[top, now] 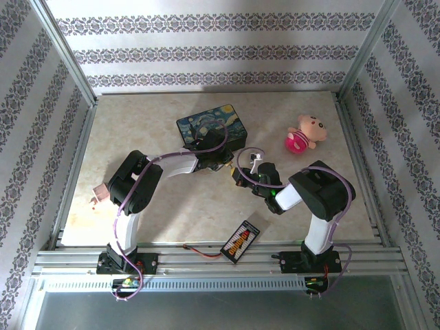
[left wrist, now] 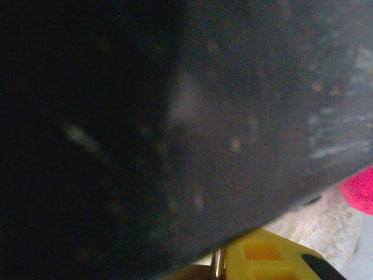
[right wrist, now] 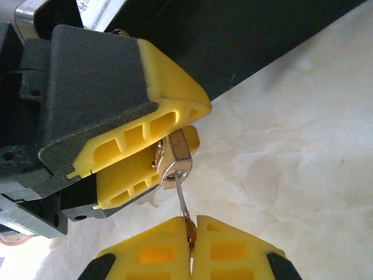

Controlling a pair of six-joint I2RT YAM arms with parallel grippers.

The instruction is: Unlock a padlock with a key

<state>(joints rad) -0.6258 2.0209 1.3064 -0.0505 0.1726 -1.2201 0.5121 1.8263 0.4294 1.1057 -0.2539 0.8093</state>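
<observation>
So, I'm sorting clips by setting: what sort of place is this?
Probably a staged robot test cell, not a real room: aluminium frame posts, patterned wallpaper panels around a marble-look table, arms bolted to its near rail.

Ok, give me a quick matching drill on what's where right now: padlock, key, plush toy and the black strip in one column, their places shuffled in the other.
Things:
1. padlock
2. key
3. pink plush toy
4. black strip with coloured marks

Places:
A. at the near edge of the table, about the middle
B. pinched in the shut right gripper
C. far right of the table, lying free
D. clamped in the left gripper

Pairs: 1-D, 2-B, 3-C, 4-A.
</observation>
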